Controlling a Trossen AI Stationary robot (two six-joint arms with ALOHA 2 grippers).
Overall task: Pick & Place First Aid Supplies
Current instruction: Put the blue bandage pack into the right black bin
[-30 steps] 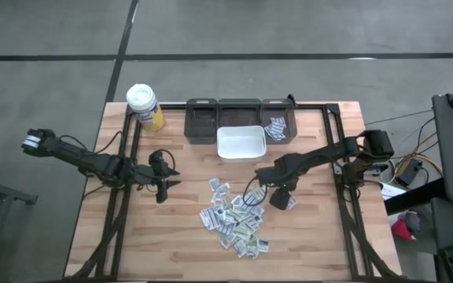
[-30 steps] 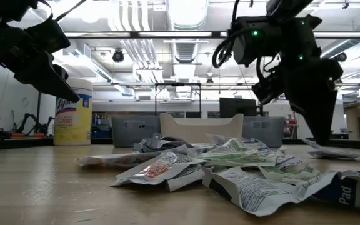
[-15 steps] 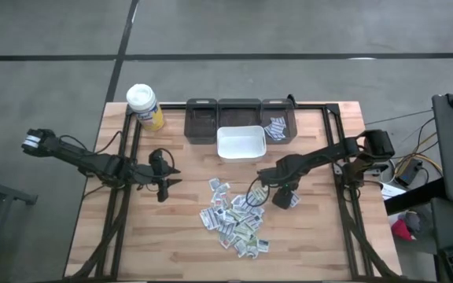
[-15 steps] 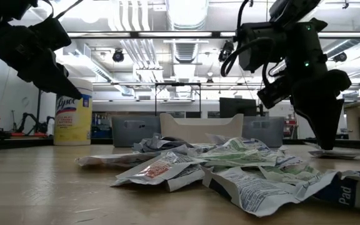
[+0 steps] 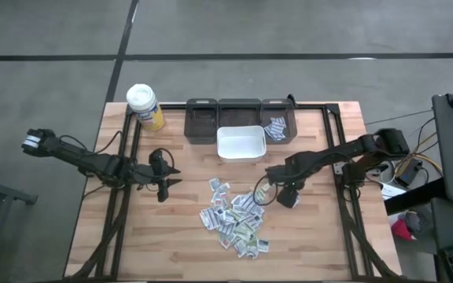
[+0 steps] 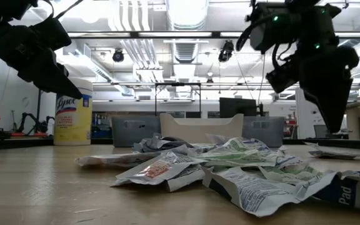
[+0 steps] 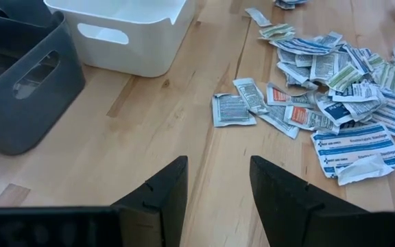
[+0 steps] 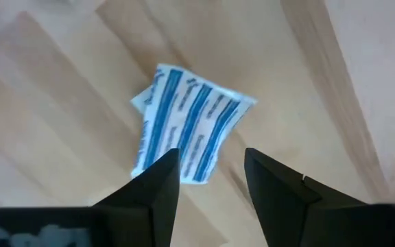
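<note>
My right claw [image 5: 287,200], jaws spread and empty, has slid toward the worktop's [image 5: 171,236] right edge over a lone blue-striped packet [image 8: 184,123] beside the pile [image 5: 234,220], ready to pick it; my left claw [image 5: 161,187] waits, spread.

A heap of small flat paper packets [image 5: 234,218] lies on the wooden table, near its middle, overlapping and crumpled, mostly white-grey with green, red or blue print. In the left wrist view a grey-printed packet [image 7: 232,110] sits at the heap's edge, and a larger white one with blue text [image 7: 358,144] lies flat beside it. One blue-striped packet [image 8: 187,123] lies apart from the heap, flat on the wood with a corner slightly lifted. A few more packets [image 5: 275,127] rest inside the rightmost dark bin.
</note>
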